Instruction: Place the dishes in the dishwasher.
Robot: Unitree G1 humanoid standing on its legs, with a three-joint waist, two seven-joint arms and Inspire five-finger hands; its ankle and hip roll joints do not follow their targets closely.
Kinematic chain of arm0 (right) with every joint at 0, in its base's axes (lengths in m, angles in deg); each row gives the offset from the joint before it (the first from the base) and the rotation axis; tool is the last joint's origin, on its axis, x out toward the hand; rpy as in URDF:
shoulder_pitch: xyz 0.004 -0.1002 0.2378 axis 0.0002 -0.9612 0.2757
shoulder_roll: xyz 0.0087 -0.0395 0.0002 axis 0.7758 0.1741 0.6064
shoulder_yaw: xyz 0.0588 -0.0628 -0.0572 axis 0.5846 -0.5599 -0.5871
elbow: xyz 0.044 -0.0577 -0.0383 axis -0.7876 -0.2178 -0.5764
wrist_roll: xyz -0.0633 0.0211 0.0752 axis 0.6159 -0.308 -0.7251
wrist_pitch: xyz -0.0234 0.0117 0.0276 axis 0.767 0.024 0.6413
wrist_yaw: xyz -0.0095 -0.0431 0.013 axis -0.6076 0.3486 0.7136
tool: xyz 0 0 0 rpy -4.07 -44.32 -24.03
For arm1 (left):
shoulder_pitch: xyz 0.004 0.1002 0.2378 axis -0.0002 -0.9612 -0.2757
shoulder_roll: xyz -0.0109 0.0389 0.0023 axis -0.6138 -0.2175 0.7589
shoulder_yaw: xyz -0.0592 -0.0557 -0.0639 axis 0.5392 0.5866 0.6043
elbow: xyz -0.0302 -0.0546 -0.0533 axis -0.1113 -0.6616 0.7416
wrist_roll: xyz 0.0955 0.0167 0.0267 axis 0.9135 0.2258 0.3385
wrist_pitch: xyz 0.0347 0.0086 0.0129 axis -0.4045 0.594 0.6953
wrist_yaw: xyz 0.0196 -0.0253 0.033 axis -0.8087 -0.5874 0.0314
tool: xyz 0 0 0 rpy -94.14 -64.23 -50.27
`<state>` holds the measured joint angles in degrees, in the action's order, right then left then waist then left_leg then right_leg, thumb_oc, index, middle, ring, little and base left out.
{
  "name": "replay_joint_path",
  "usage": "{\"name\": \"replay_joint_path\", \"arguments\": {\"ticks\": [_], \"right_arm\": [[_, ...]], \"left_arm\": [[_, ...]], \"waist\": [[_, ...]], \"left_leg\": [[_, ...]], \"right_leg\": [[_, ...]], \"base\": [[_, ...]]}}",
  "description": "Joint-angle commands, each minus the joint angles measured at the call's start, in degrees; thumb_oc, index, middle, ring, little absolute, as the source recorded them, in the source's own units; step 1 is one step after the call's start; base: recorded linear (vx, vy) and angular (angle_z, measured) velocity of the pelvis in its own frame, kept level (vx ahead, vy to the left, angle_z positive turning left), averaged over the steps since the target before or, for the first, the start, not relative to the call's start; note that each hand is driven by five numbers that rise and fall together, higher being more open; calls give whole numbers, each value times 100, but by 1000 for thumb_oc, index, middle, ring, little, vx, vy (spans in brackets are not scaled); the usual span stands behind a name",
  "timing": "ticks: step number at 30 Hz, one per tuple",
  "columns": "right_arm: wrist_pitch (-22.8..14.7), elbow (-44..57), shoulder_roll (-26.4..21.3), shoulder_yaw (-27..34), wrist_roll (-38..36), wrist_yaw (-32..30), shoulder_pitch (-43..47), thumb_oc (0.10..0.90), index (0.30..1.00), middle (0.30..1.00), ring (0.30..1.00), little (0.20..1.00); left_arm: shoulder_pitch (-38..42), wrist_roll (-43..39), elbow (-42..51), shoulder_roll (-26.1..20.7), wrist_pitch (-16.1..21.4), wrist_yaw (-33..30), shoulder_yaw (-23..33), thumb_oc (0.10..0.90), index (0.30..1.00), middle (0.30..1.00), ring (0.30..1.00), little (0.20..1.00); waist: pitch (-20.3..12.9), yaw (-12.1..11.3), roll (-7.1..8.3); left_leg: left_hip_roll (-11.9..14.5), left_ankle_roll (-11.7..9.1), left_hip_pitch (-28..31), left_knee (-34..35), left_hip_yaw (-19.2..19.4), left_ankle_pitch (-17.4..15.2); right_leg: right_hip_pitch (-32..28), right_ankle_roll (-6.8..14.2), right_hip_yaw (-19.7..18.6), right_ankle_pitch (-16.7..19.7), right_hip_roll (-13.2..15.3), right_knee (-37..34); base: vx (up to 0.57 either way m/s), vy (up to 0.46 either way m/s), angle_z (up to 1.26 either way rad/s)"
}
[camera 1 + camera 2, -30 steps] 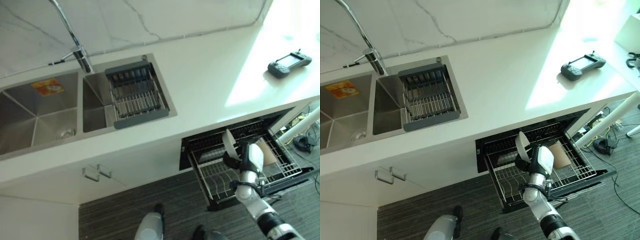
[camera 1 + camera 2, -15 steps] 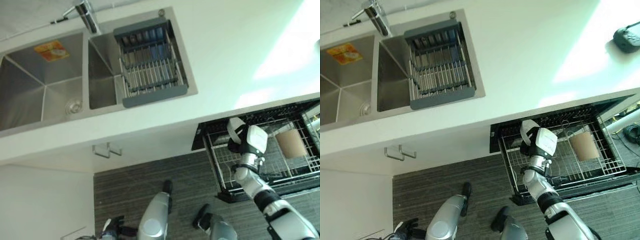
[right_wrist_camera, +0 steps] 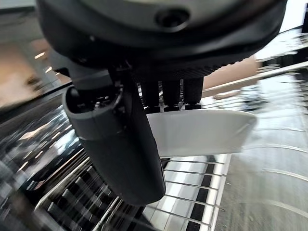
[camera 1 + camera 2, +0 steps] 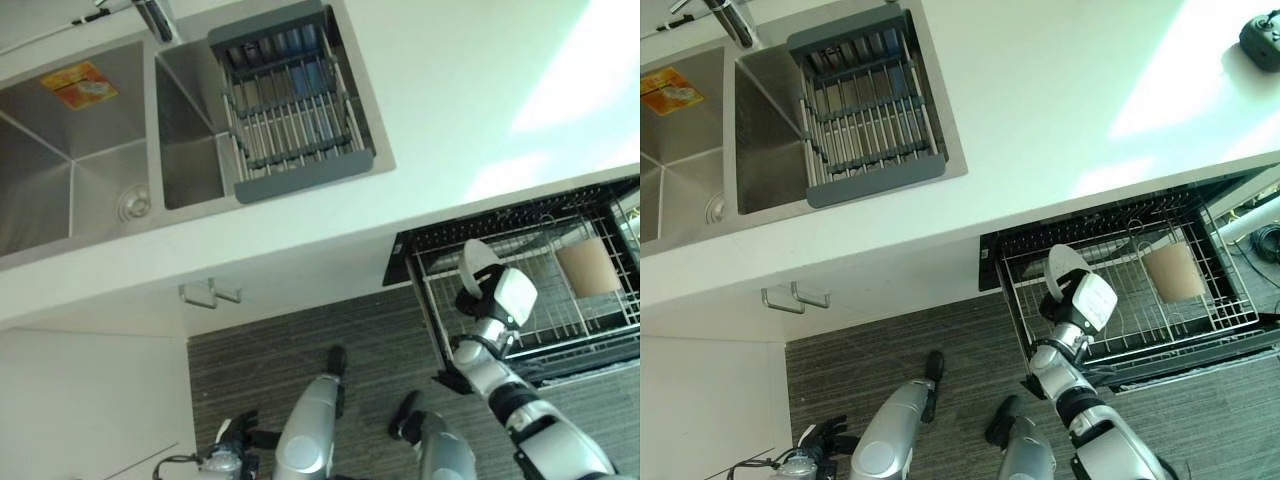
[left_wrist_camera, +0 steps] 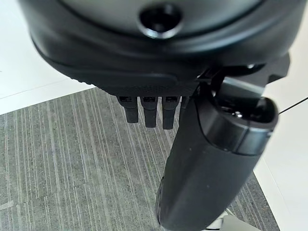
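One white plate (image 4: pixel 1065 266) pinched in my right hand (image 4: pixel 1086 302) over the dishwasher rack (image 4: pixel 1200 318); left hand (image 5: pixel 159 103) hangs open, seemingly empty. Next: lower plate between tines, release.

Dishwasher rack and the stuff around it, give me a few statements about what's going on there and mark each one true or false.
1. The right hand is holding a white dish over the pulled-out dishwasher rack. True.
2. A brown cup sits in the rack, apart from the hand. True.
3. The grey drying rack over the sink is stacked with plates. False: no dishes show in it.
4. The left hand is gripping a plate. False: its wrist view shows it holding nothing, above the striped floor.
5. The dishwasher rack is pushed fully in under the countertop. False: it juts out past the counter edge.
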<state>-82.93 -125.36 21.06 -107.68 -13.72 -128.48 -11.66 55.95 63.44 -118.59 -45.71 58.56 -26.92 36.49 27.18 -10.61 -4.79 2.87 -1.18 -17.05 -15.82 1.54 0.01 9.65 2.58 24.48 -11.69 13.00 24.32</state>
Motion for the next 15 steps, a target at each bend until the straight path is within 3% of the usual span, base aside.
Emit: {"name": "replay_joint_path", "arguments": {"ticks": [1, 2, 5, 7, 8, 9, 10, 13, 15], "right_arm": [[-67, -426, -153, 256, -563, -142, -186, 400, 300, 300, 300, 300], [-25, -495, -108, 295, -604, -192, -194, 800, 900, 900, 900, 900], [22, -673, -112, 352, -1006, 389, -164, 800, 900, 900, 900, 900], [-761, -789, 5, 382, -1395, 1983, -77, 800, 900, 900, 900, 900], [-900, -724, 18, 312, -1145, 3111, -3, 800, 900, 900, 900, 900], [-833, -473, -188, 147, -991, 3578, -22, 800, 900, 900, 900, 900], [-831, -470, -190, 147, -991, 3582, -23, 800, 900, 900, 900, 900], [-526, -388, -345, 7, -855, 4428, 6, 800, 900, 900, 900, 900], [-579, -417, -369, -67, -1041, 4559, 21, 800, 900, 900, 900, 900]], "left_arm": [[-245, -371, -262, 40, 128, -281, -244, 800, 900, 900, 900, 900], [-198, -448, -275, 89, 123, -328, -319, 800, 900, 900, 900, 900], [-137, -500, -325, 110, 113, -338, -369, 800, 900, 900, 900, 900], [-78, -494, -321, 90, 33, -343, -398, 800, 900, 900, 900, 900], [-60, -367, -197, -20, -141, -304, -306, 800, 900, 900, 900, 900], [-120, -167, -42, -101, -270, -295, -159, 800, 900, 900, 900, 900], [-123, -166, -38, -101, -273, -295, -158, 800, 900, 900, 900, 900], [-154, -41, -36, -240, -260, -223, -56, 800, 900, 900, 900, 900], [-150, 28, -29, -282, -265, -190, -15, 800, 900, 900, 900, 900]], "waist": [[-193, 153, -144], [-193, 189, -165], [-188, 212, -183], [-178, 206, -172], [-196, 172, -119], [-233, 142, -49], [-233, 143, -49], [-294, 88, 41], [-317, 61, 65]], "left_leg": [[53, 62, 224, -137, 125, -1155], [53, 67, 240, -137, 155, -1152], [65, 66, 235, -137, 184, -1150], [74, 56, 255, -137, 204, -1144], [90, 33, 276, -137, 228, -1129], [128, 23, 315, -137, 261, -1125], [128, 23, 315, -137, 260, -1125], [157, 25, 385, -137, 279, -1133], [177, 26, 440, -137, 293, -1143]], "right_leg": [[-145, 295, -466, 70, -55, -713], [-141, 288, -479, 79, -45, -713], [-124, 279, -479, 87, -41, -713], [-132, 261, -488, 76, -44, -713], [-157, 267, -477, 72, -42, -713], [-213, 273, -438, 69, -44, -713], [-213, 273, -438, 69, -43, -713], [-308, 271, -382, 51, -58, -713], [-379, 265, -349, 43, -68, -713]], "base": [[33, 52, -6], [34, 43, -8], [4, 10, -2], [2, -22, 1], [29, -104, 0], [29, -95, -2], [34, -105, -2], [19, -58, 0], [21, -60, -1]]}}
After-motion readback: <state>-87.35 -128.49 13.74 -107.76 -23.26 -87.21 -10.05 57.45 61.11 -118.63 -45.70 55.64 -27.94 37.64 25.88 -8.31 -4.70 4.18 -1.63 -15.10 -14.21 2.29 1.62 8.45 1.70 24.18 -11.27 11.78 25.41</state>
